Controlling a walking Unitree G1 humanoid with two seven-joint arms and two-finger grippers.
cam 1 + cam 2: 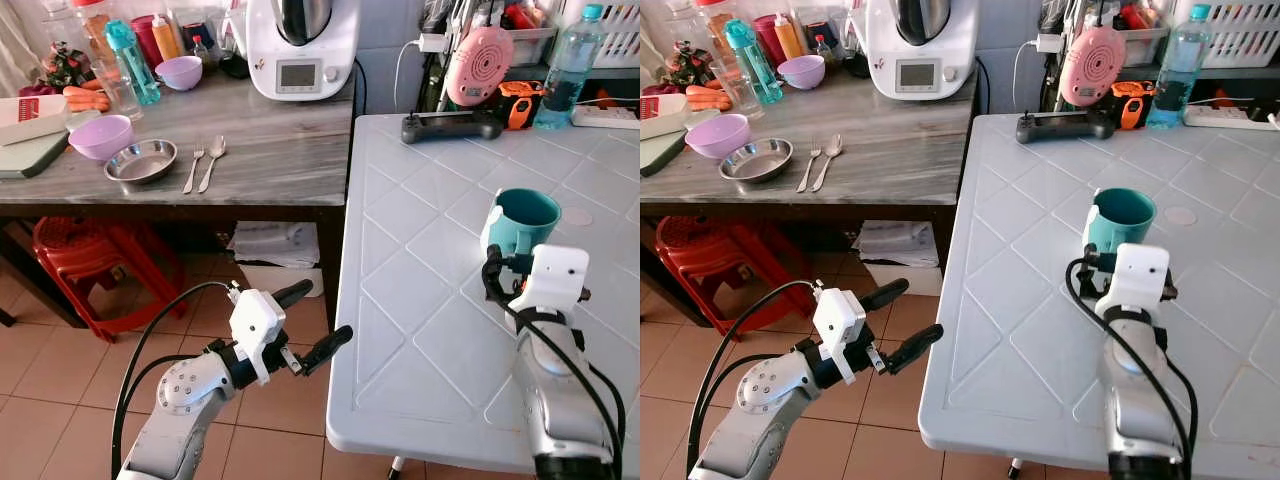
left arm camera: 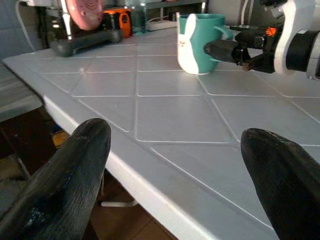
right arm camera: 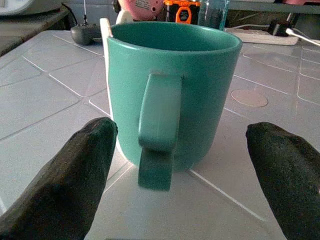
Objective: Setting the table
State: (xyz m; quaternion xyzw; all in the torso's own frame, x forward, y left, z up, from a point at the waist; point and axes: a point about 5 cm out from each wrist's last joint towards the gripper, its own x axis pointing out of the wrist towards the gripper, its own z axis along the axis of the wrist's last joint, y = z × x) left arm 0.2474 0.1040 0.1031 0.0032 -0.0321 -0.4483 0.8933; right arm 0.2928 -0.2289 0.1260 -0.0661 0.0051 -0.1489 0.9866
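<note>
- Cutlery is lying at far left: a fork and spoon beside a steel bowl on the grey wooden bench.
- Left hand is hovering off the white bench, by its near corner, fingers spread and gripping nothing.
- Teal mug is standing upright on the white bench, handle facing the right hand.
- Right hand is sitting just in front of the mug, fingers parted either side of the handle, not touching it.

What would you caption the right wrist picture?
Open right gripper facing the handle of a teal mug standing on the white table.
</note>
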